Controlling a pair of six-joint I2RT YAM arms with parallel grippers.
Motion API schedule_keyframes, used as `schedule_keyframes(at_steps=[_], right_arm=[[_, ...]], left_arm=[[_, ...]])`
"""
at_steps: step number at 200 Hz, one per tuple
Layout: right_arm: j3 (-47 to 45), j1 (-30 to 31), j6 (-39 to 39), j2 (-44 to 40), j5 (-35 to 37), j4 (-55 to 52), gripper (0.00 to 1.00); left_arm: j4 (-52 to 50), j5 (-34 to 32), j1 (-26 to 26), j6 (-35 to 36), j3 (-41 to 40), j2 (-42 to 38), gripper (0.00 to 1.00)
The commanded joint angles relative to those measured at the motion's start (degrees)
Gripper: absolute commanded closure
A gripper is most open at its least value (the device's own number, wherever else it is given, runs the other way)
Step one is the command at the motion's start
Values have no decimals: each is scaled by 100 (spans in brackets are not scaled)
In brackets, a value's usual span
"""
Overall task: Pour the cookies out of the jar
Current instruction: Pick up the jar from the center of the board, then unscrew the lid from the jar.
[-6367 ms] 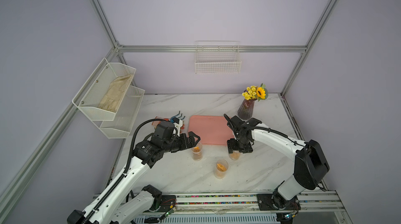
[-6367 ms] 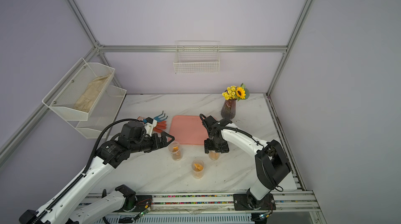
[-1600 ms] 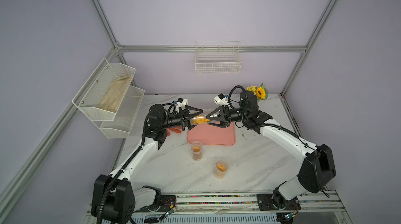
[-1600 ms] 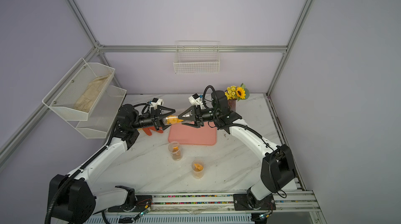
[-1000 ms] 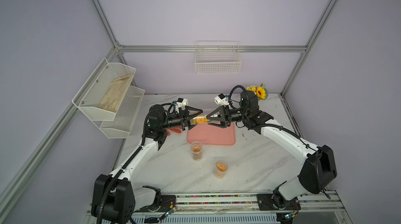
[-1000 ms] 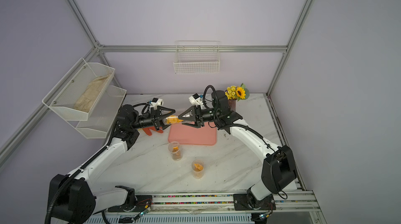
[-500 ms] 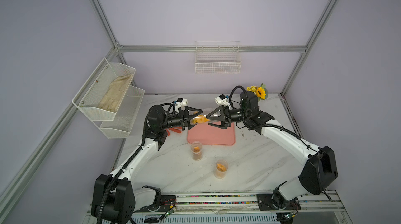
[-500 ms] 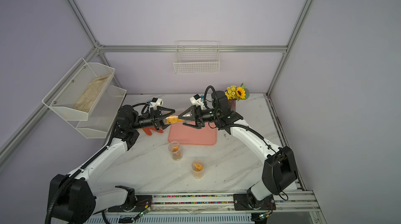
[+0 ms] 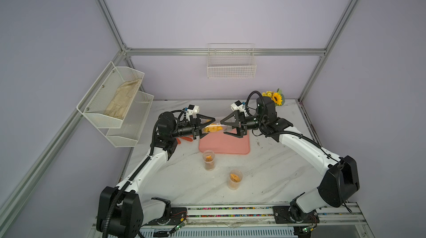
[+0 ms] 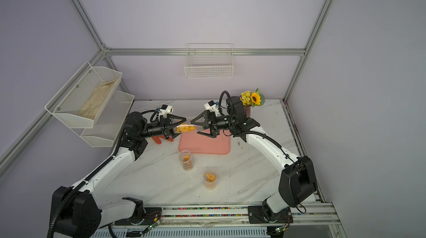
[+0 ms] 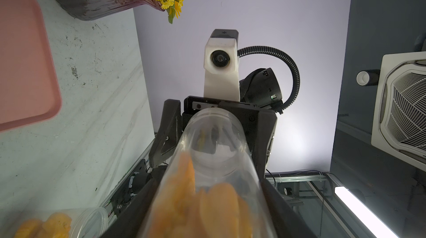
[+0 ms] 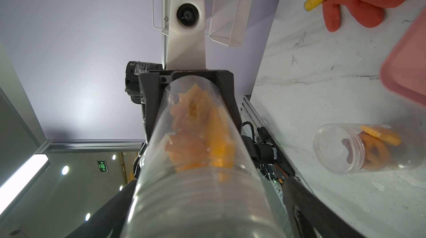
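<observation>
Left end effector (image 9: 208, 128) is clamped on one end of the clear jar (image 9: 220, 128), holding it level in the air above the far edge of the pink tray (image 9: 224, 148). Orange-yellow cookies (image 9: 212, 129), a flower shape and a ridged one among them, bunch at that gripped end. The right end effector (image 9: 223, 128) brackets the jar's threaded end with its jaws spread wide, off the plastic; half a second ago they sat closer in. Two other jars (image 9: 209, 159) of cookies stand on the desk (image 9: 265, 172).
</observation>
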Motion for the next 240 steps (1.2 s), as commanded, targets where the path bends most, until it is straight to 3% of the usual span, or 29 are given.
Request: schedule_keyframes(at_steps=[1, 44, 135, 240], right_arm=[[219, -153, 161, -223, -240, -19, 3], [216, -246, 214, -298, -305, -37, 4], [121, -255, 266, -351, -232, 28, 31], [-65, -316, 234, -522, -225, 150, 37]], left_arm=[[217, 164, 16, 183, -104, -114, 37], [211, 216, 50, 187, -112, -120, 37], [168, 226, 66, 184, -171, -207, 37], [261, 189, 100, 91, -236, -198, 37]])
